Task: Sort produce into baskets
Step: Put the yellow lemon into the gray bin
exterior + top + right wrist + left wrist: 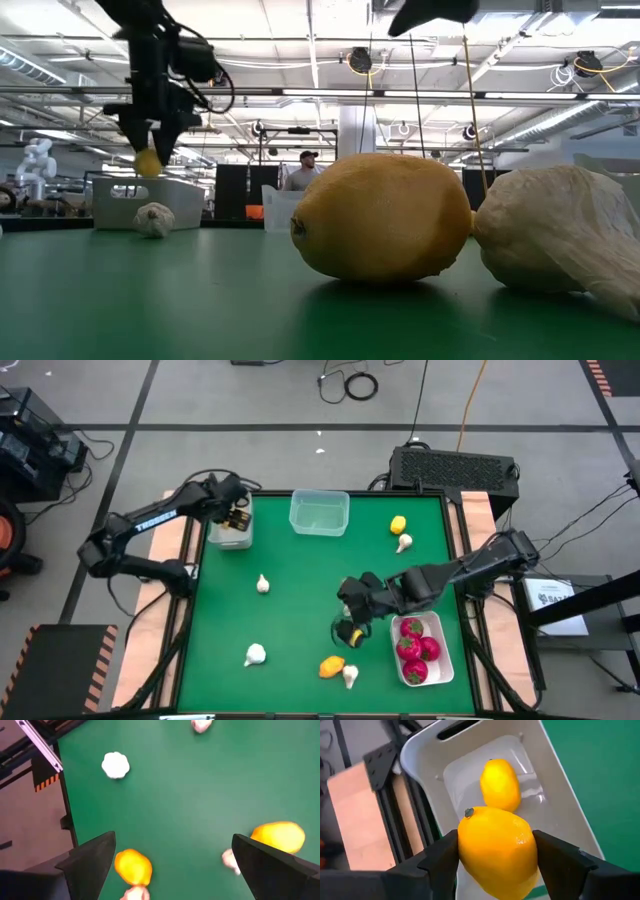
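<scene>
Fingers point(555, 855) of your left gripper point(497, 857) pinch a lemon point(497, 850) over the bin point(560, 785); spread them squarely above it, while the right gripper point(352, 622) hovers spread.

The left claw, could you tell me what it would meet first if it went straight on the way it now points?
Most likely the lemon already lying in the narrow grey-white bin. The left claw points down into the bin, gripping a second lemon directly above it; depth is hard to judge.
</scene>
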`<action>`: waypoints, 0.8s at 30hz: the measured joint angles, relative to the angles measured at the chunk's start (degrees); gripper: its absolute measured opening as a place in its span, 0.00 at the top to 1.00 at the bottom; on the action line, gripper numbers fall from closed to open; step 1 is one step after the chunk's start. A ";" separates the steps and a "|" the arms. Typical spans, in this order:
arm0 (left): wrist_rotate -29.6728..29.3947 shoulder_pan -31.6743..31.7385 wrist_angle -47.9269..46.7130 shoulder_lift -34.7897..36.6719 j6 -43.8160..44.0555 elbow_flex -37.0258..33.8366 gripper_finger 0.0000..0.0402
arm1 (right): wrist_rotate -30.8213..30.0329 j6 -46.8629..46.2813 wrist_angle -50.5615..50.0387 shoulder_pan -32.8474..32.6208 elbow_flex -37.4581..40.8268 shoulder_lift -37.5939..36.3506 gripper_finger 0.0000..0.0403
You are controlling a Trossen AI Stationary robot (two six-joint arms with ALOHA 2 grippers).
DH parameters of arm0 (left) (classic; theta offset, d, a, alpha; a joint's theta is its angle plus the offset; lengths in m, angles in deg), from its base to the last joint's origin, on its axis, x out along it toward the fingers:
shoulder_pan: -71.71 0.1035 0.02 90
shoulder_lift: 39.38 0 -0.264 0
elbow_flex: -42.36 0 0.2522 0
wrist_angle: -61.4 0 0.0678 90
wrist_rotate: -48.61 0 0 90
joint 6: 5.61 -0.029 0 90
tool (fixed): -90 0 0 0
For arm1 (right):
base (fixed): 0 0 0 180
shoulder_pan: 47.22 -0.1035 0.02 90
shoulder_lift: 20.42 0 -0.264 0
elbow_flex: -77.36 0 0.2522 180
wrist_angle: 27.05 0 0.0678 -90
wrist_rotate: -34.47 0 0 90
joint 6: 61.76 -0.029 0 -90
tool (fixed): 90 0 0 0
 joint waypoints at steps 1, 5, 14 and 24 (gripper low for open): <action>0.01 -0.01 0.22 -0.62 -1.20 0.00 0.37 | -1.10 -1.38 -0.53 -0.87 0.00 0.00 0.03; 0.83 -0.03 0.50 -1.88 -3.52 0.00 0.27 | -4.90 -5.60 -2.38 -3.85 0.00 0.02 0.03; 2.84 -0.03 -0.51 -1.19 -5.69 0.00 0.16 | -7.42 -8.74 -4.58 -5.75 0.00 0.11 0.03; 15.88 -2.52 1.27 4.42 -5.85 0.00 0.16 | -10.21 -11.85 -7.32 -4.70 0.00 0.10 0.03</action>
